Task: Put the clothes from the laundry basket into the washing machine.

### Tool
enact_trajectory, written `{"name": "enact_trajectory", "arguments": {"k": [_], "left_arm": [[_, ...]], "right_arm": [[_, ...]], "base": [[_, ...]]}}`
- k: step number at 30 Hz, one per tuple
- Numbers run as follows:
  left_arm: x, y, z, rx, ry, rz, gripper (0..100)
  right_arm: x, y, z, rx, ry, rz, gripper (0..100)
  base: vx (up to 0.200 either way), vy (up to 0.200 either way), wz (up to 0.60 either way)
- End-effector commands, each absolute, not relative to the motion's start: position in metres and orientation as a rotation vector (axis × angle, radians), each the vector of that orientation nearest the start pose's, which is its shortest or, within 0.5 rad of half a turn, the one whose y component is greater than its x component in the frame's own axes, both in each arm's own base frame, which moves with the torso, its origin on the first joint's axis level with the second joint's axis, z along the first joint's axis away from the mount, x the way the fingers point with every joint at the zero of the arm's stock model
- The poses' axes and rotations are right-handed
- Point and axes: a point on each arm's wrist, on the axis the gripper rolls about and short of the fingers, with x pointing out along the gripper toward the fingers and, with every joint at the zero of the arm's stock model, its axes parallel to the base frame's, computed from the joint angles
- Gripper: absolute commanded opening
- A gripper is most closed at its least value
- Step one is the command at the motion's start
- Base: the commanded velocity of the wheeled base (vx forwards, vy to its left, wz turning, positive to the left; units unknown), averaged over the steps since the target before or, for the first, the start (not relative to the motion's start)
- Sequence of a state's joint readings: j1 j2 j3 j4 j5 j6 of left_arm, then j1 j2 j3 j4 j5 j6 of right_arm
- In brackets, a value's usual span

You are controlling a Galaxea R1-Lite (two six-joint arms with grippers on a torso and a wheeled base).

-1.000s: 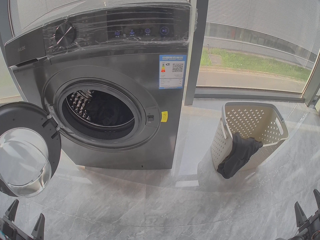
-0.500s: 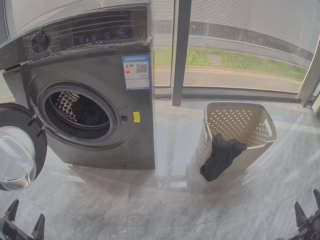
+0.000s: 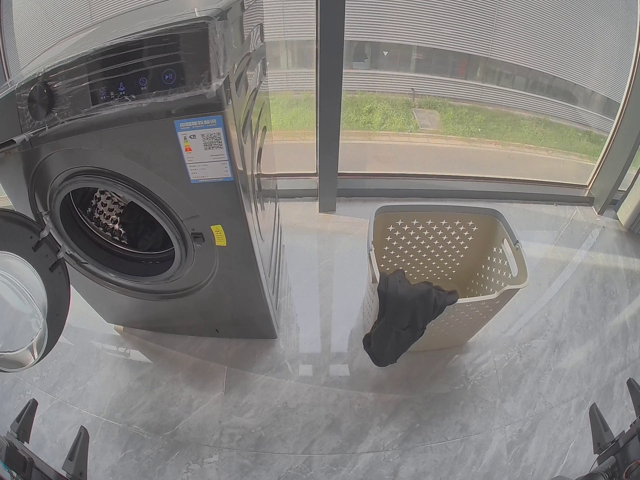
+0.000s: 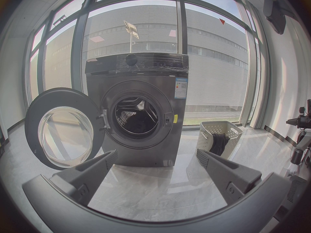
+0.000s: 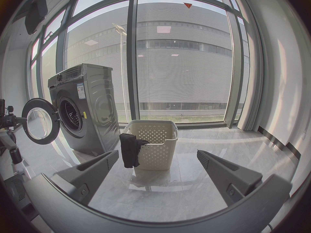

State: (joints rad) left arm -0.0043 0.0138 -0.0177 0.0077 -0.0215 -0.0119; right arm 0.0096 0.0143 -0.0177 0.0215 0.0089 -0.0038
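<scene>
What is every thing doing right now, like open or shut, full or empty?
Washing machine door: swung wide open.
Washing machine drum: dark cloth lying inside.
Laundry basket: upright on the floor beside the machine.
Dark garment: draped over the basket's rim, hanging down outside.
Left pincer: open, holding nothing.
Right pincer: open, holding nothing.
</scene>
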Motion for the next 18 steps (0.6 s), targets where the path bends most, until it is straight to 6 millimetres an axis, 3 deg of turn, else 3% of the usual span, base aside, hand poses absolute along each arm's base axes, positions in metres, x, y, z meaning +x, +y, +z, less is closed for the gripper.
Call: {"name": "enact_trajectory", "arguments": {"k": [1,8,18], "left_arm": [[-0.0233,-0.0003,0.0764,-0.014,0.002,-0.023,100],[-0.0233,-0.0003,0.0766,-0.014,0.000,-0.021,100],[-0.0230,0.0005,0.0757,-0.005,0.003,0.025,100]], "right_arm": [[-0.0235,0.0000,0.0758,-0.005,0.012,0.020,100],[-0.0235,0.0002,0.0758,-0.005,0.012,0.028,100],[-0.0235,0.0002,0.0760,-0.003,0.011,0.026,100]], "base": [[0.000,0.000,0.00],[0.171,0.000,0.00],[0.000,0.000,0.00]]}}
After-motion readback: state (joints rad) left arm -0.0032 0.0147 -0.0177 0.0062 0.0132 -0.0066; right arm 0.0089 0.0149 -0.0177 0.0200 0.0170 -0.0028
